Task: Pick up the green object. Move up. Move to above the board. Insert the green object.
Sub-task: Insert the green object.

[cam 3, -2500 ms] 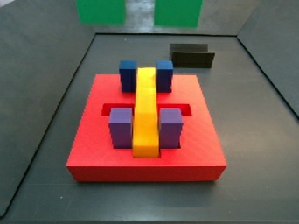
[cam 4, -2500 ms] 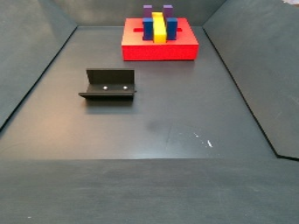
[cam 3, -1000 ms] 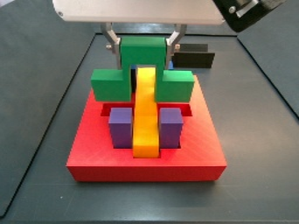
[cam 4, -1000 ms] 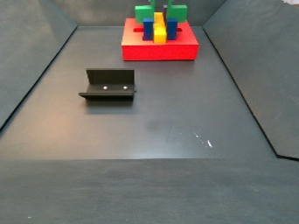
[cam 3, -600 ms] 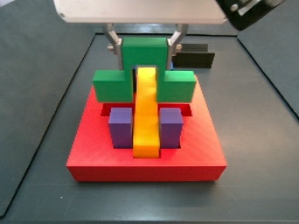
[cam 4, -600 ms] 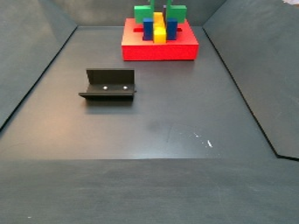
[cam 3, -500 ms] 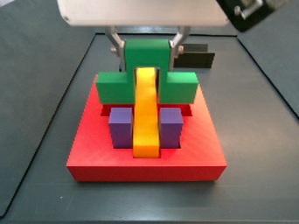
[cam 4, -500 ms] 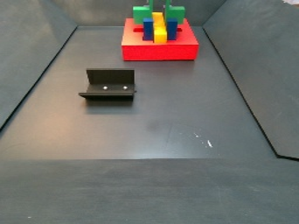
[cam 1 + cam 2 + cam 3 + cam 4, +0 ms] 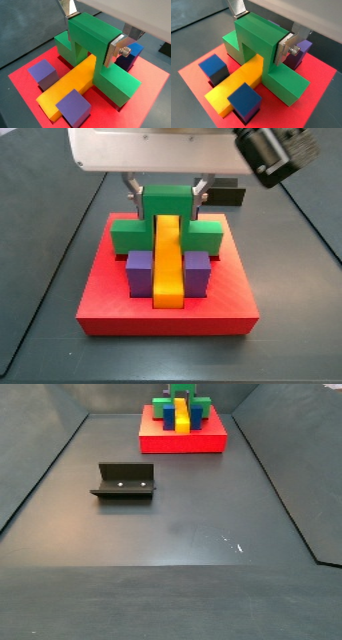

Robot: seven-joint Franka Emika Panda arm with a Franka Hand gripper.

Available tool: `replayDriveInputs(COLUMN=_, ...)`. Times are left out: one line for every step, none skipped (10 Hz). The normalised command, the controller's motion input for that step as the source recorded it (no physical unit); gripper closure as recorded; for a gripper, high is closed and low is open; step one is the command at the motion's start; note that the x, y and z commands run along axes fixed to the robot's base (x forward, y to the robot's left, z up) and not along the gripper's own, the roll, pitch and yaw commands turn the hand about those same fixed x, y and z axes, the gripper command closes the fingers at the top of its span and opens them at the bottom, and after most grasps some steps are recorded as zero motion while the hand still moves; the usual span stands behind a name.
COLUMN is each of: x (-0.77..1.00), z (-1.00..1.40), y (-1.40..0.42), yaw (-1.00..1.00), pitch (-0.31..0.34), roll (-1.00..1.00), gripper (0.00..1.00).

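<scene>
The green object (image 9: 117, 81) is a stepped block with a tall middle column and two low arms. It straddles the middle of the yellow bar (image 9: 69, 84) on the red board (image 9: 21, 76). My gripper (image 9: 92, 32) is shut on the column's top, one silver finger on each side, as both wrist views show (image 9: 261, 32). In a side view the green object (image 9: 167, 206) stands over the board (image 9: 167, 319) under the gripper (image 9: 168, 194). I cannot tell whether its arms touch the board.
Two purple cubes (image 9: 139, 274) (image 9: 197, 272) flank the near half of the yellow bar (image 9: 166, 258), and blue cubes (image 9: 212, 68) (image 9: 244, 100) show in a wrist view. The fixture (image 9: 123, 481) stands apart on the grey tray floor (image 9: 174, 524), whose sloped walls ring the scene.
The gripper has come down from above with the green object, lowering it over the yellow bar's middle toward the board. The board and cubes have not moved.
</scene>
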Motion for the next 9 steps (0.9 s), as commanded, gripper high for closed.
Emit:
replayDriveInputs(x=-0.13, z=-0.19, y=-0.01, yaw=-0.03, pitch=-0.02, roll=0.2, gripper=1.0)
replayDriveInputs(x=-0.03, z=-0.11, y=-0.11, yaw=0.0, pitch=-0.03, roll=0.12, gripper=1.0)
replayDriveInputs(x=0.0, z=-0.07, y=-0.16, yaw=0.0, pitch=-0.064, roll=0.09, gripper=1.0)
replayDriveInputs(x=0.07, z=-0.3, y=-0.25, yaw=0.0, pitch=-0.077, roll=0.17, gripper=1.0)
replayDriveInputs(x=0.12, z=-0.5, y=-0.26, yaw=0.0, pitch=-0.076, roll=0.29, gripper=1.0)
replayDriveInputs(x=0.11, z=-0.57, y=-0.08, yaw=0.0, pitch=-0.057, roll=0.32, gripper=1.0)
replayDriveInputs(x=0.0, z=-0.53, y=0.0, yaw=0.04, pitch=-0.041, roll=0.31, gripper=1.0)
replayDriveInputs(x=-0.01, z=-0.43, y=0.04, yaw=0.05, pitch=-0.034, roll=0.3, gripper=1.0)
replayDriveInputs(x=-0.07, z=-0.36, y=0.17, yaw=0.03, pitch=-0.021, roll=0.25, gripper=1.0)
